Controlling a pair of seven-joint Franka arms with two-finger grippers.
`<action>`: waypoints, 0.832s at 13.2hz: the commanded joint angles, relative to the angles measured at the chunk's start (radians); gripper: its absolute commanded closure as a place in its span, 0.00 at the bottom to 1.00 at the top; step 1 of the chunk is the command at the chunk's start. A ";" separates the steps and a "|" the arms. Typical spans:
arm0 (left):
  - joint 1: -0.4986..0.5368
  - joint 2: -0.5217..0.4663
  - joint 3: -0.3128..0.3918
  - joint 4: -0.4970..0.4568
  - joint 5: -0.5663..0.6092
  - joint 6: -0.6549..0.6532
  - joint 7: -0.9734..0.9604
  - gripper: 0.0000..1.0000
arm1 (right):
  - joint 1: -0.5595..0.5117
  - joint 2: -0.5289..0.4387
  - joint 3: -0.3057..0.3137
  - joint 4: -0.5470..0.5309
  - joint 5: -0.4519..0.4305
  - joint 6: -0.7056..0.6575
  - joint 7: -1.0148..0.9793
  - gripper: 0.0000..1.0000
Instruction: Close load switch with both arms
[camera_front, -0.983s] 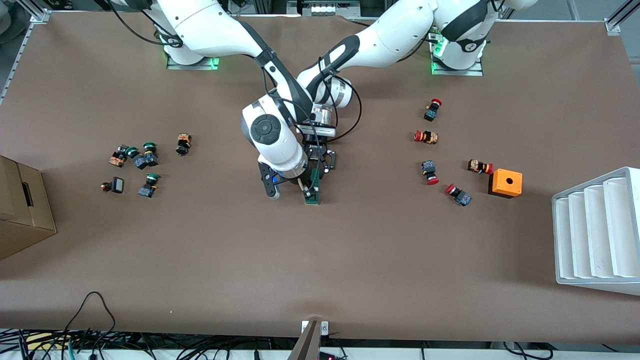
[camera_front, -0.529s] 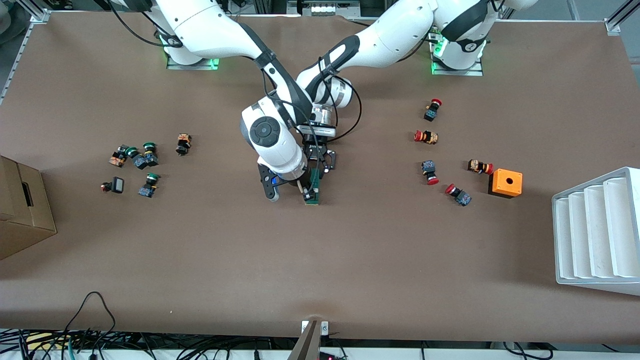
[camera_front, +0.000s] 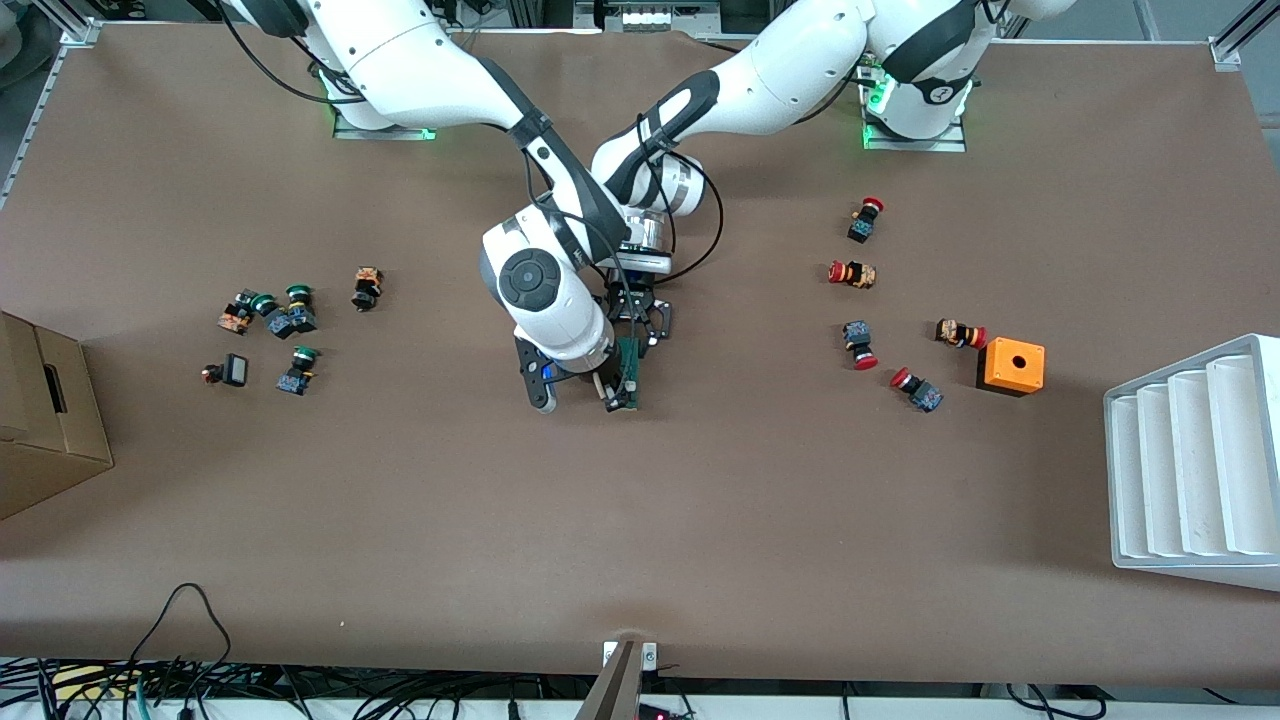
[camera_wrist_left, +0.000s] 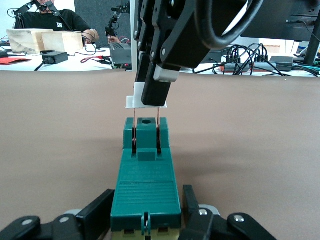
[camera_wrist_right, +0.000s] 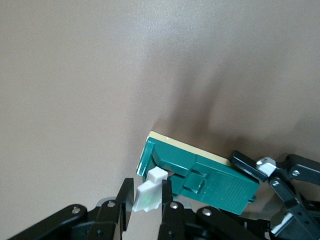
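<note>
The load switch (camera_front: 630, 362) lies on the brown table near its middle, a dark-green block with a white piece (camera_wrist_left: 145, 102) at one end. My left gripper (camera_front: 640, 318) is shut on the green body (camera_wrist_left: 146, 175), with a finger (camera_wrist_left: 100, 210) on each side. My right gripper (camera_front: 612, 392) is shut on the white piece (camera_wrist_right: 150, 194), which stands up from the body on two thin copper blades. In the right wrist view the green body (camera_wrist_right: 210, 177) lies just past my right gripper (camera_wrist_right: 146, 192). The right gripper (camera_wrist_left: 155, 85) also shows in the left wrist view.
Several red-capped push buttons (camera_front: 852, 273) and an orange box (camera_front: 1010, 366) lie toward the left arm's end, with a white ribbed rack (camera_front: 1195, 460) at the table edge. Several green-capped buttons (camera_front: 285, 320) and a cardboard box (camera_front: 45, 420) lie toward the right arm's end.
The right arm's wrist has shifted slightly away from the arm's base. Both grippers and the switch stay almost where they were.
</note>
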 joint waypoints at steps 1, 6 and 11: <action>-0.013 0.023 0.007 0.041 0.022 0.021 0.009 0.39 | -0.026 0.089 0.001 0.115 -0.015 0.030 0.000 0.69; -0.013 0.029 0.007 0.041 0.023 0.021 0.010 0.39 | -0.026 0.104 0.002 0.124 -0.015 0.032 0.003 0.68; -0.013 0.031 0.007 0.041 0.023 0.021 0.010 0.39 | -0.059 0.062 0.001 0.141 -0.017 -0.052 -0.011 0.15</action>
